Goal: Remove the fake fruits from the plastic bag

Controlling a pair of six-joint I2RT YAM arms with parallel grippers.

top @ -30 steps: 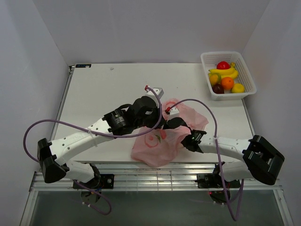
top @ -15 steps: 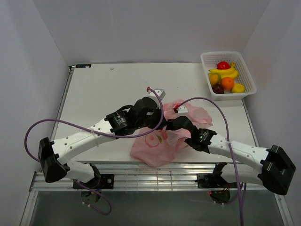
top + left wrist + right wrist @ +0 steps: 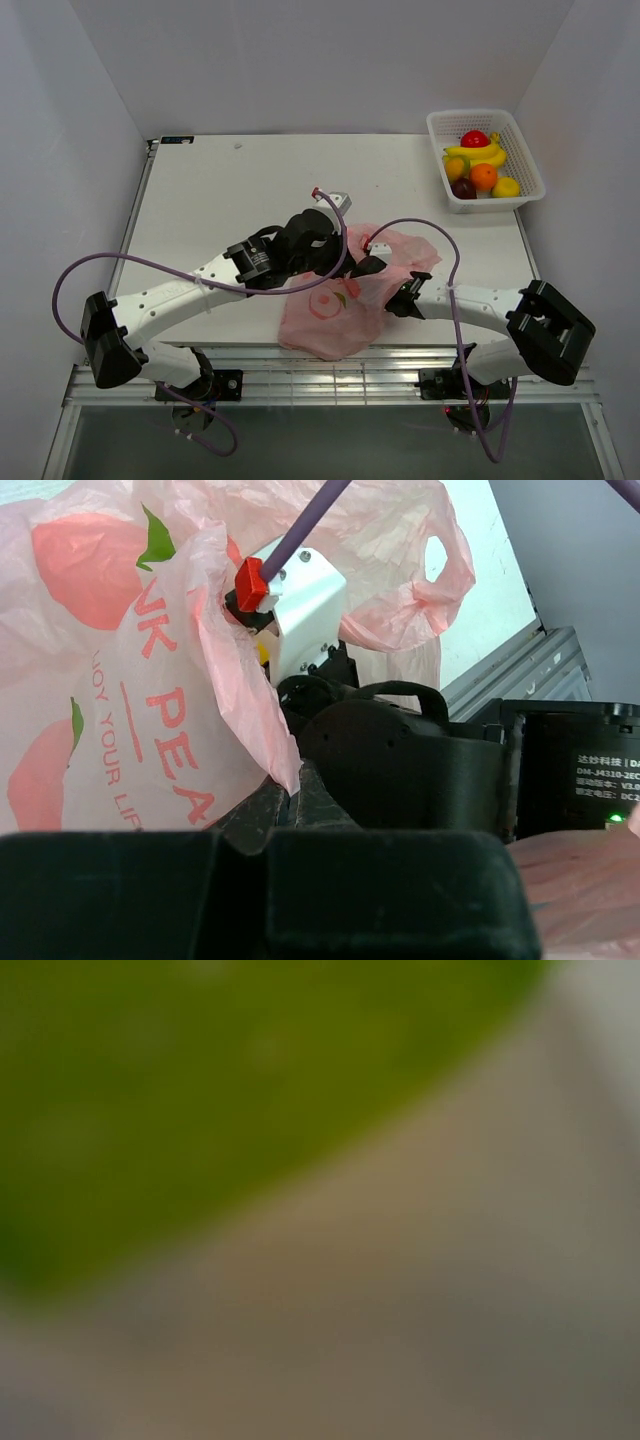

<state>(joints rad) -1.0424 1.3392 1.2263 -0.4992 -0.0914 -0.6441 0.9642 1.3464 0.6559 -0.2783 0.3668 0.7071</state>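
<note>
Lying rumpled at the near edge of the table (image 3: 230, 190), the plastic bag (image 3: 330, 315) is thin pink crinkled film. No lettering on it is legible from above. The left gripper (image 3: 358, 266) meets its upper edge, and the right arm (image 3: 470, 300) reaches into its mouth. Glossy fake fruits (image 3: 484, 176) sit close together in a white lattice basket (image 3: 437, 150).

From the left wrist, the bag (image 3: 130, 730) shows peach pictures and the letters "PEA" and "YOUR". A black motor housing (image 3: 600, 780) is labelled "DM-J4310-2EC". The left gripper (image 3: 290, 795) is clamped on a fold of the film.

From the right wrist, a blurred yellow-green fruit (image 3: 200, 1090) fills part of the lens. The right gripper is hidden inside the bag, so its grip is impossible to judge.
</note>
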